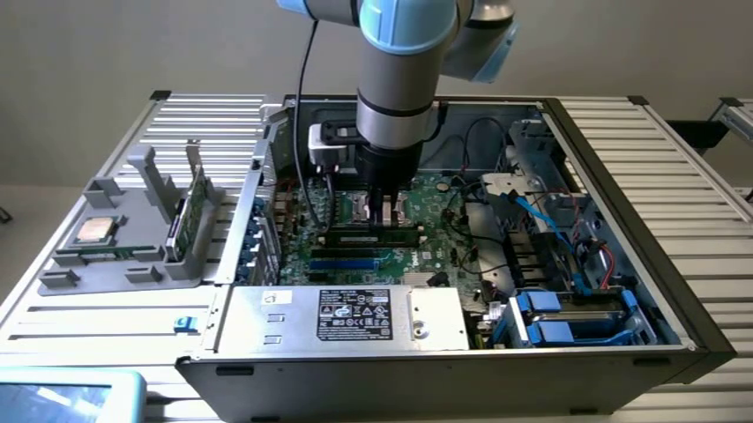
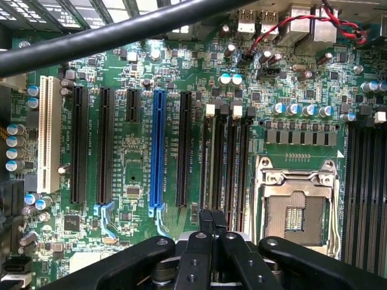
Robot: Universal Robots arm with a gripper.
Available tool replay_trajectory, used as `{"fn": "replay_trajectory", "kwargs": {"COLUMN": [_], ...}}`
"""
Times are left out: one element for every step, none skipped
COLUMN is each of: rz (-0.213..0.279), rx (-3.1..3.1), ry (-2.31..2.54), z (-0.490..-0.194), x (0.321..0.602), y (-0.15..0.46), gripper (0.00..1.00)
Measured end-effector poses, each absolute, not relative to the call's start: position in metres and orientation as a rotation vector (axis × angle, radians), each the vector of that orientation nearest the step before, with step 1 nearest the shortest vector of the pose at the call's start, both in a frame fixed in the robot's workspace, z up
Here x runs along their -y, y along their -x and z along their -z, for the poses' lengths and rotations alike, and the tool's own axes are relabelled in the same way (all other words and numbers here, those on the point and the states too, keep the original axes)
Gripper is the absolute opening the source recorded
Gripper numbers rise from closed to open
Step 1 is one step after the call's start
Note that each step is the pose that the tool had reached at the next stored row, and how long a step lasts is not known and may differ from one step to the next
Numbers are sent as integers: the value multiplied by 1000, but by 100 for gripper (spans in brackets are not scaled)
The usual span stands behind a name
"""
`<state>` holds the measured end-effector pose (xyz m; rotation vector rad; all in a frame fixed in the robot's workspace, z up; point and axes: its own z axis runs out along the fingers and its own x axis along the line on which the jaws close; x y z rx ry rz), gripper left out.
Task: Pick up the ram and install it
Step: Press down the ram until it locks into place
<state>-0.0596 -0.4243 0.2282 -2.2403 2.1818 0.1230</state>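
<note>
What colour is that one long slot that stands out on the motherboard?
Bright blue; the slot shows best in the wrist view.

Green motherboard [image 2: 290,90]; blue slot [image 2: 158,148]; cream slot [image 2: 49,134].

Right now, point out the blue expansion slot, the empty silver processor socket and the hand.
Blue expansion slot [image 2: 158,148]: wrist view, slot's middle.
Empty silver processor socket [image 2: 296,205]: wrist view, metal frame.
Hand [image 2: 212,225]: wrist view, between fingertips.

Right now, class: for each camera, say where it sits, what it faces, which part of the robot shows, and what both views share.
Exterior view: off the arm, above the open computer case, looking down; the arm's column and tool show over the motherboard.
Wrist view: on the wrist, facing the motherboard closely; the shut tool shows.
Shared: motherboard, tool, empty processor socket.
</note>
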Motion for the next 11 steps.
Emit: {"fn": "replay_trajectory", "kwargs": {"rz": [-124,-124,-125,-126,-127,-127,-129,-130,-132,-134,-136], "rx": [-2181,-2181,-2181,-2180,-2180,-2179,-2179,-2178,-2177,-2176,-2174], "ry": [2240,2240,2239,2239,2239,2238,2237,2237,2236,2235,2233], "z": [-228,-228,-228,-228,-228,-227,-227,-227,-227,-227,-226], "x": [425,425,425,425,426,426,426,426,426,426,426], "y": [60,60,60,60,60,60,60,60,60,60,60], "gripper": [9,9,9,9,9,9,9,9,9,9,9]}}
